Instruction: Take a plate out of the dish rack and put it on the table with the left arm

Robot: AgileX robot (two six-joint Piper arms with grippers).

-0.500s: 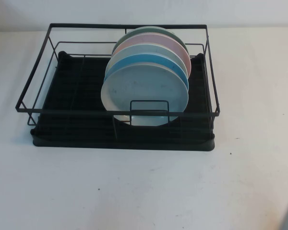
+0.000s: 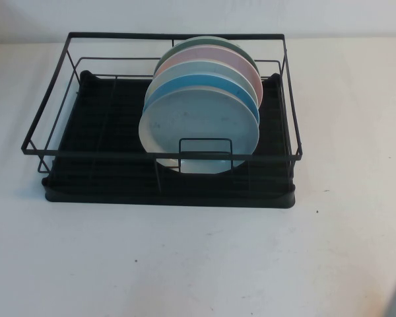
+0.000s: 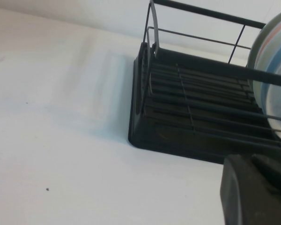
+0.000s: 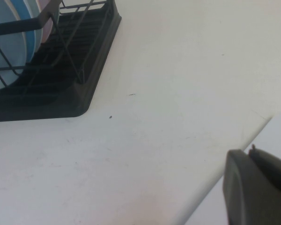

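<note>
The black wire dish rack stands at the middle back of the white table. Several plates stand on edge in its right half. The front one is the pale grey-blue plate, leaning behind the rack's front rail. Neither arm shows in the high view. The left gripper is shut and empty, low over the table off the rack's left front corner; plate edges show beyond it. The right gripper is shut and empty, near the table's right edge, well away from the rack.
Behind the grey-blue plate stand a sky-blue plate, a pale one, a pink plate and a green one. The rack's left half holds nothing. The table edge runs near the right gripper, with white paper beyond.
</note>
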